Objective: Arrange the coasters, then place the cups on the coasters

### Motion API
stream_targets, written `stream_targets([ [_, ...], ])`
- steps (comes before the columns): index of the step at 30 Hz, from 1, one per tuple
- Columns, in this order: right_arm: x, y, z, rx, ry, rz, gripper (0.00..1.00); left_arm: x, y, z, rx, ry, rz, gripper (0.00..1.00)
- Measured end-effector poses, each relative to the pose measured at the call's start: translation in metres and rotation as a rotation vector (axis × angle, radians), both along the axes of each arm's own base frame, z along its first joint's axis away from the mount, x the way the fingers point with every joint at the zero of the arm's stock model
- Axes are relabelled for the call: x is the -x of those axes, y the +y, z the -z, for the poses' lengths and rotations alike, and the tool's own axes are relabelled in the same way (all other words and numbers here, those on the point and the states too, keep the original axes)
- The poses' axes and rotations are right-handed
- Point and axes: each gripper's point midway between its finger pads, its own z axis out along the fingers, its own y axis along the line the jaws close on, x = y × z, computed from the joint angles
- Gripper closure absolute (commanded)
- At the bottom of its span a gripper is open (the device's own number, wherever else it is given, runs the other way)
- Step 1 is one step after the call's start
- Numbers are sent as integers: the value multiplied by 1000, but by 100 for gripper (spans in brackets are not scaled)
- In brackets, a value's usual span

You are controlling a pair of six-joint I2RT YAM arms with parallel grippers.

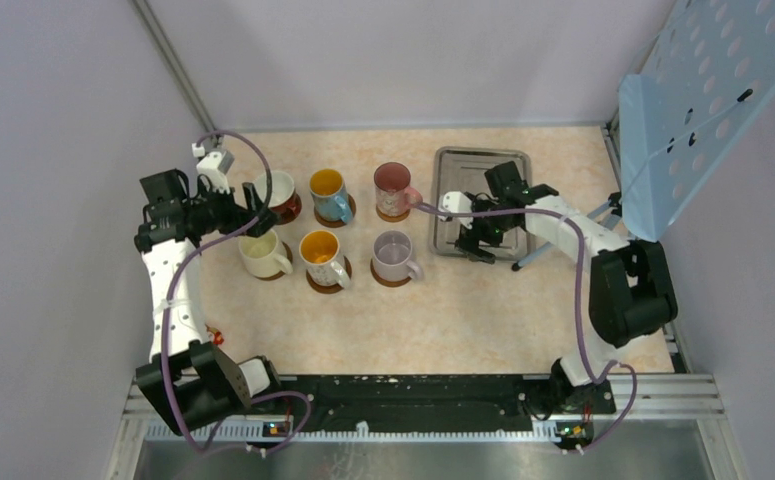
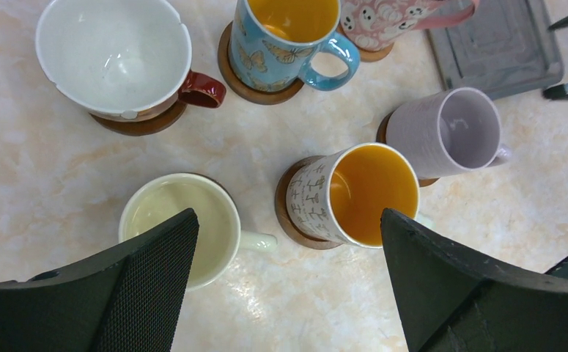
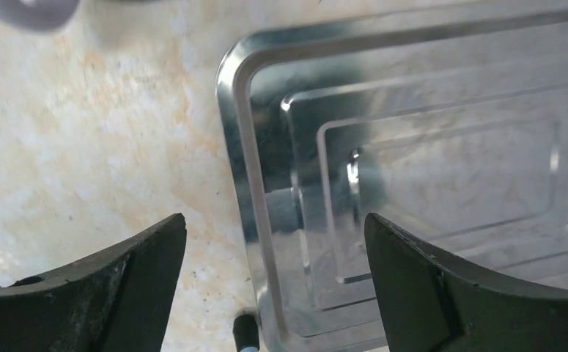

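Six cups stand in two rows of three, each on a brown coaster point(image 1: 391, 280). The back row holds a white cup with a dark red handle point(image 1: 281, 192), a blue one point(image 1: 330, 195) and a pink one point(image 1: 394, 190). In front are a cream cup point(image 1: 261, 254), a white cup with an orange inside point(image 1: 321, 257) and a lilac cup point(image 1: 394, 256). My left gripper point(image 1: 253, 208) hovers open above the two leftmost cups; its wrist view looks down on the cream cup point(image 2: 178, 224) and the orange-lined cup point(image 2: 358, 194). My right gripper point(image 1: 471, 243) hangs open and empty over the tray's near left corner point(image 3: 273, 220).
A square silver tray point(image 1: 483, 165) lies right of the cups, its rim point(image 3: 237, 147) under my right fingers. A pale blue perforated panel point(image 1: 703, 90) leans at the back right, with a blue, black-tipped leg point(image 3: 245, 334) by the tray's corner. Walls close in on the left, back and right.
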Motion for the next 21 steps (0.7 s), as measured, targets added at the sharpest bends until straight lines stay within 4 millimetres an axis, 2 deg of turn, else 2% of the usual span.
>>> stream_targets([
  [6, -13, 20, -52, -170, -90, 145, 11, -4, -6, 10, -99, 6, 30, 1],
  [8, -13, 26, -62, -221, -118, 191, 11, -7, -13, 11, -135, 2, 43, 1],
  [13, -1, 35, -61, -310, -132, 305, 11, -18, -29, 10, -224, -37, 65, 1],
  [16, 1, 31, -56, -327, -121, 389, 11, -24, -37, 8, -256, -60, 71, 1],
  [21, 7, 20, -59, -363, -132, 497, 10, -33, -49, 9, -298, -82, 76, 1],
])
